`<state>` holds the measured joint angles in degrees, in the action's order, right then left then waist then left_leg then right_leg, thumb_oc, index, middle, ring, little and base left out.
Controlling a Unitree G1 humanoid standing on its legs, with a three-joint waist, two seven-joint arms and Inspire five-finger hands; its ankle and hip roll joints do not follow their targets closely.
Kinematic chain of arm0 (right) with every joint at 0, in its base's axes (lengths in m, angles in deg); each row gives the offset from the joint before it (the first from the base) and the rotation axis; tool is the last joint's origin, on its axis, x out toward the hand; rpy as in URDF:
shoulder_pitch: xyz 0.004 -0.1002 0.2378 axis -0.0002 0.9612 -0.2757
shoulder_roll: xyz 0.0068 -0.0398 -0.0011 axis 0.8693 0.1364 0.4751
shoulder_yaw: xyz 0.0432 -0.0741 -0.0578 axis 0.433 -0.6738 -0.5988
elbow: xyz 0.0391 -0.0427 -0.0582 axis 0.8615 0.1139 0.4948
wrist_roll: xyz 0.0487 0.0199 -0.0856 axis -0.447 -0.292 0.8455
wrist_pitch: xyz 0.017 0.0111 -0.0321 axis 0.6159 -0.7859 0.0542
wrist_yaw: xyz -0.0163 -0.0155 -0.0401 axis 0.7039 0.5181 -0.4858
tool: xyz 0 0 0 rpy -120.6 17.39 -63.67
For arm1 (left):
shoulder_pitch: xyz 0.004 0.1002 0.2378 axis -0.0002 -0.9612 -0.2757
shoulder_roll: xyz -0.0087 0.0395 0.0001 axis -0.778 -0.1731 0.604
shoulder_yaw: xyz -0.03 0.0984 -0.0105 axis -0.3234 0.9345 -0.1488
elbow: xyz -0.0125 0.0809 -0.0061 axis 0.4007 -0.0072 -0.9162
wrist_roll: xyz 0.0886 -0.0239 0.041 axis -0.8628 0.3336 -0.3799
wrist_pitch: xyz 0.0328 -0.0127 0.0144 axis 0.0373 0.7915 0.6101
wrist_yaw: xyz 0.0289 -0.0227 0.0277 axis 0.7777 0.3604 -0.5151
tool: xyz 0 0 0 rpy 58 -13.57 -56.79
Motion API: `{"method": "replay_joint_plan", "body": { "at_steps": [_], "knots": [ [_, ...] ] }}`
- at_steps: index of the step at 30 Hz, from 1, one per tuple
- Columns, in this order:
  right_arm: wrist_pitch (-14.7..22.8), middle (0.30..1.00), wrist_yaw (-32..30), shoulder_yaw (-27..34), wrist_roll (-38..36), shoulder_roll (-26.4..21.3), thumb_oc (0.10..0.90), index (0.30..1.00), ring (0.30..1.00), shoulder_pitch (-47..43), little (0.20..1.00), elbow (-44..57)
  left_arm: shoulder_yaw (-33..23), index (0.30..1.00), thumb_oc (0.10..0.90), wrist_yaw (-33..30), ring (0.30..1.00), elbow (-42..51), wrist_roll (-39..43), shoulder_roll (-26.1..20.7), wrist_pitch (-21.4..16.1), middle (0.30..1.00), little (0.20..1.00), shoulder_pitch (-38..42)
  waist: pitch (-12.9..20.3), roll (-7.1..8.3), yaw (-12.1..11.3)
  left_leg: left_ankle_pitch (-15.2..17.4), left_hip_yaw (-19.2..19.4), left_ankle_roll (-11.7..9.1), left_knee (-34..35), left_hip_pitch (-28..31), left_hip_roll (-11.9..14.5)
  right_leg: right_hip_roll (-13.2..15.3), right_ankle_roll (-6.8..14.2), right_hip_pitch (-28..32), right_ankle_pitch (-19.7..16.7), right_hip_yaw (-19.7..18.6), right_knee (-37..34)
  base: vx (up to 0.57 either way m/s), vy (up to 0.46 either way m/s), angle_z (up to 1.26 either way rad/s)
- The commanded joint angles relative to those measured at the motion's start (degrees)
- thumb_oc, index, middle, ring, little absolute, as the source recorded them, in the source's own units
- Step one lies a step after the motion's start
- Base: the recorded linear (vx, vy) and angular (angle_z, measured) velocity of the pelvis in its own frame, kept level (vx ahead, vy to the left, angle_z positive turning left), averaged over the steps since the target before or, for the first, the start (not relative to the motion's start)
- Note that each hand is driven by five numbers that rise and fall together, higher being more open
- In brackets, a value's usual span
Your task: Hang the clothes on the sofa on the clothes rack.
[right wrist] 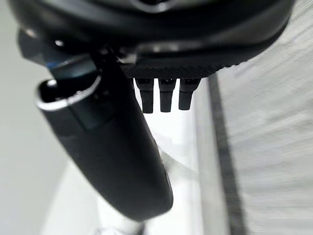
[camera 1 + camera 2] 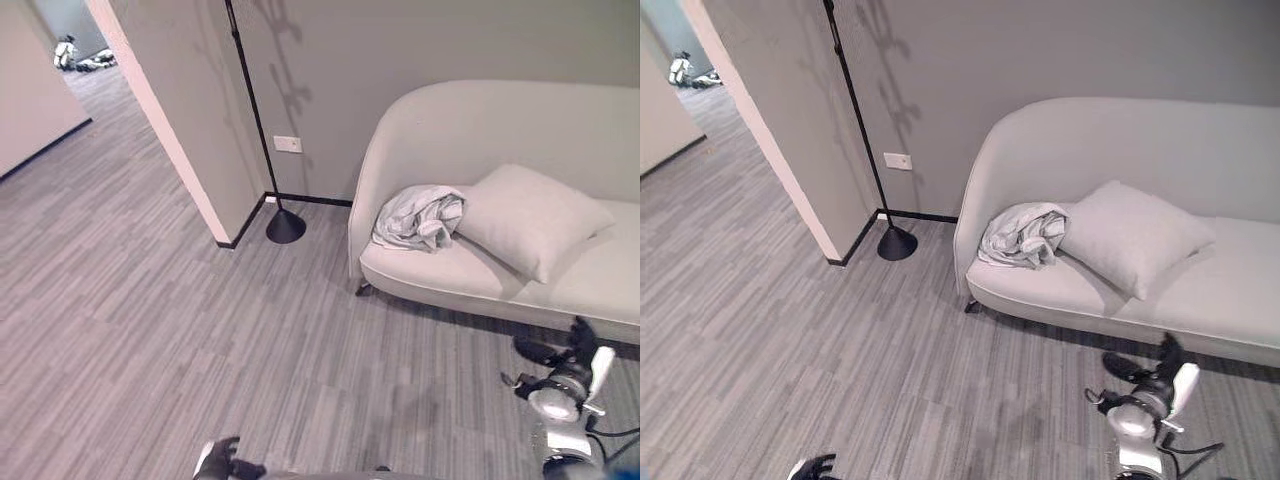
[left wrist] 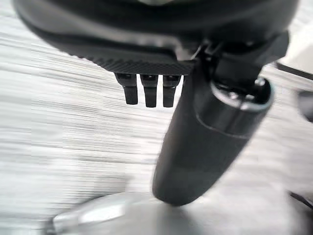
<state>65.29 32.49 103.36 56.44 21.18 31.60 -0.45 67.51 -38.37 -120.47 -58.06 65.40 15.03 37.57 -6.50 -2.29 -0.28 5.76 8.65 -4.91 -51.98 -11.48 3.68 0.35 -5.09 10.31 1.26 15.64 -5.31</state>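
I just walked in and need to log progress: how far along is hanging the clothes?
Nothing looks done: the crumpled clothes lie on the sofa beside the pillow. Nothing is in hand; the left hand and right hand are low, open and empty. Left: grasping the clothes and hanging them on the rack pole.

Crumpled pale grey bundle of clothes (image 2: 418, 217), bunched up on the cream curved sofa (image 2: 520, 130) seat, tucked against its left armrest. Touching the cushion (image 2: 530, 218).
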Motion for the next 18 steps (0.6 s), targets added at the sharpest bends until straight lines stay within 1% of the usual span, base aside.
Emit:
{"method": "replay_joint_plan", "body": {
  "at_steps": [1,2,3,4,5,6,7,8,9,10,11,12,13,14,15,16,17,18],
  "knots": [
    [5.12,0.9,-5.77,4.64,4.69,-7.15,0.8,0.9,0.9,-1.9,0.9,8.58,6.25,0.9,0.8,-0.88,0.9,2.63,-2.97,0.61,-1.66,0.9,0.9,2.15,-2.35,3.02,-1.13,-3.15,0.7,2.99,22.35,6.16,-0.83,1.18,7.18,-2.74,0.03,-1.56,0.31,0.22,0.062,0.02],
    [6.96,0.9,-3.98,4.09,3.16,-6.84,0.8,0.9,0.9,-1.68,0.9,10.61,8.04,0.9,0.8,-0.99,0.9,4.65,-4.26,1.02,-2.61,0.9,0.9,2.29,-1.95,3.1,-1.17,-1.45,-0.87,4.63,36.11,5.86,-5.39,1.87,7.94,-2.96,-0.38,-2.25,0.31,0.21,0.06,-0.2],
    [7.52,0.9,-2.76,2.93,3.22,-6.86,0.8,0.9,0.9,-1.89,0.9,9.64,8.56,0.9,0.8,-0.85,0.9,4.88,-4.61,0.91,-3.11,0.9,0.9,2.26,-1.96,2.62,-1.45,-3.54,-2.34,4.16,42.48,5.02,-6.86,0.96,7.96,-2.71,0.03,-2.62,0.31,0.28,0.032,-0.51],
    [7.96,0.9,-1.97,1.93,3.24,-7.22,0.8,0.9,0.9,-2.41,0.9,8.75,9.05,0.9,0.8,-0.94,0.9,5.18,-4.8,1.09,-3.44,0.9,0.9,2.56,-1.91,2.99,-1.61,-5.71,-3.73,3.45,47.14,5.09,-7.23,0.45,7.59,-1.77,0.32,-2.99,0.31,0.25,-0.012,-0.49],
    [7.75,0.9,-1.01,1.53,2.91,-7.31,0.8,0.9,0.9,-2.91,0.9,8.38,9.74,0.9,0.8,-0.79,0.9,4.68,-5.39,1.25,-3.15,0.9,0.9,3.23,-1.29,2.88,-1.21,-5.98,-4.48,3.56,50.93,6.63,-7.58,-0.38,7.52,-1.31,0.9,-3.34,0.31,0.29,-0.003,-0.79],
    [7.71,0.9,-0.03,0.88,2.53,-6.69,0.8,0.9,0.9,-2.96,0.9,9.23,10.17,0.9,0.8,-0.55,0.9,4.43,-5.98,1.51,-3.0,0.9,0.9,3.49,-0.85,2.56,-0.87,-6.59,-3.92,4.2,53.68,8.57,-7.63,-0.85,7.72,-0.86,1.54,-3.18,0.31,0.37,0.064,-0.84],
    [7.73,0.9,1.02,0.61,2.93,-6.31,0.8,0.9,0.9,-2.31,0.9,11.26,10.85,0.9,0.8,-0.27,0.9,4.8,-6.93,1.54,-3.11,0.9,0.9,3.77,-0.07,2.44,-0.29,-7.1,-3.62,4.41,55.57,10.54,-8.04,-1.06,7.67,-0.09,1.93,-3.0,0.31,0.41,0.08,-0.81],
    [7.49,0.9,2.24,0.56,3.48,-5.69,0.8,0.9,0.9,-1.52,0.9,13.31,11.73,0.9,0.8,0.39,0.9,5.37,-8.21,1.34,-3.18,0.9,0.9,4.12,0.41,2.71,0.16,-7.23,-3.72,4.81,56.88,12.41,-8.29,-0.99,7.59,0.09,2.51,-3.26,2.32,0.42,0.072,-0.43],
    [7.73,0.9,3.09,0.74,3.35,-5.14,0.8,0.9,0.9,-1.3,0.9,13.11,12.65,0.9,0.8,0.89,0.9,6.21,-9.72,1.03,-3.57,0.9,0.9,4.65,0.92,2.75,0.7,-6.32,-2.78,5.21,56.98,13.45,-8.01,-0.89,7.93,-0.14,3.14,-2.43,5.23,0.35,0.053,-0.22],
    [7.87,0.9,3.6,0.59,3.46,-4.82,0.8,0.9,0.9,-1.47,0.9,13.15,13.04,0.9,0.8,0.92,0.9,7.11,-10.22,0.62,-3.91,0.9,0.9,4.72,1.06,2.62,0.72,-5.23,-1.55,5.46,56.98,14.39,-7.76,-0.46,8.62,-0.97,3.76,-1.45,9.02,0.3,0.079,-0.15],
    [7.73,0.9,4.52,-0.63,3.82,-4.68,0.8,0.9,0.9,-2.5,0.9,13.14,12.93,0.9,0.8,0.5,0.9,8.02,-10.0,0.04,-3.95,0.9,0.9,4.95,0.75,2.35,0.4,-4.32,-0.1,6.05,56.98,15.65,-7.58,1.07,9.9,-3.82,3.64,-0.15,15.74,0.23,0.092,-0.2],
    [7.41,0.9,6.0,-2.02,3.9,-4.56,0.8,0.9,0.9,-3.47,0.9,13.45,12.48,0.9,0.8,0.19,0.9,8.45,-9.1,-0.25,-4.03,0.9,0.9,5.39,0.36,2.11,0.57,-3.63,0.64,6.47,56.98,16.83,-7.17,2.26,11.12,-6.02,2.21,1.02,19.95,0.2,0.103,-0.62],
    [7.27,0.9,6.93,-3.41,3.45,-4.17,0.8,0.9,0.9,-4.23,0.9,13.84,11.74,0.9,0.8,-0.01,0.9,8.56,-7.94,-0.5,-3.9,0.9,0.9,5.77,-0.06,2.2,0.64,-3.21,1.73,6.95,56.98,17.59,-7.2,3.92,12.52,-8.92,1.55,1.78,25.79,0.27,0.088,-0.8],
    [6.99,0.9,9.69,-6.98,3.16,-3.36,0.8,0.9,0.9,-5.44,0.9,14.66,10.45,0.9,0.8,-0.41,0.9,9.38,-5.45,-0.89,-3.83,0.9,0.9,6.32,-0.43,2.1,0.29,-2.21,2.99,7.61,56.98,18.89,-6.82,7.27,12.95,-11.44,0.08,3.9,29.7,0.2,0.066,-0.87],
    [6.99,0.9,9.72,-7.1,3.14,-3.36,0.8,0.9,0.9,-5.59,0.9,14.59,10.33,0.9,0.8,-0.38,0.9,9.41,-5.41,-0.93,-3.81,0.9,0.9,6.33,-0.44,2.27,0.35,-2.18,3.05,7.68,56.98,18.85,-7.02,7.54,13.0,-11.76,0.37,3.76,30.29,0.2,0.031,-0.62],
    [7.01,0.9,10.57,-8.02,3.21,-3.15,0.8,0.9,0.9,-5.78,0.9,15.42,10.23,0.9,0.8,-0.43,0.9,9.71,-5.15,-1.04,-3.96,0.9,0.9,6.65,-0.25,2.05,0.02,-1.65,3.37,7.73,56.98,19.03,-6.65,8.75,12.23,-11.92,0.99,4.73,29.09,0.21,-0.031,-0.45],
    [6.84,0.9,12.49,-9.13,3.19,-3.27,0.8,0.9,0.9,-6.09,0.9,16.89,11.36,0.9,0.8,-0.05,0.9,9.78,-5.89,-1.17,-4.18,0.9,0.9,6.96,0.19,1.52,-0.25,-0.78,2.82,7.71,56.98,19.07,-5.89,9.84,10.98,-12.09,1.34,5.07,24.29,0.21,-0.036,-0.18],
    [6.82,0.9,12.5,-9.11,3.19,-3.28,0.8,0.9,0.9,-6.08,0.9,16.91,11.37,0.9,0.8,-0.05,0.9,9.77,-5.89,-1.15,-4.19,0.9,0.9,6.98,0.24,1.45,-0.23,-0.84,2.8,7.7,56.98,18.97,-5.8,9.72,10.87,-12.06,1.18,5.18,24.03,0.25,-0.068,0.02]
  ]
}}
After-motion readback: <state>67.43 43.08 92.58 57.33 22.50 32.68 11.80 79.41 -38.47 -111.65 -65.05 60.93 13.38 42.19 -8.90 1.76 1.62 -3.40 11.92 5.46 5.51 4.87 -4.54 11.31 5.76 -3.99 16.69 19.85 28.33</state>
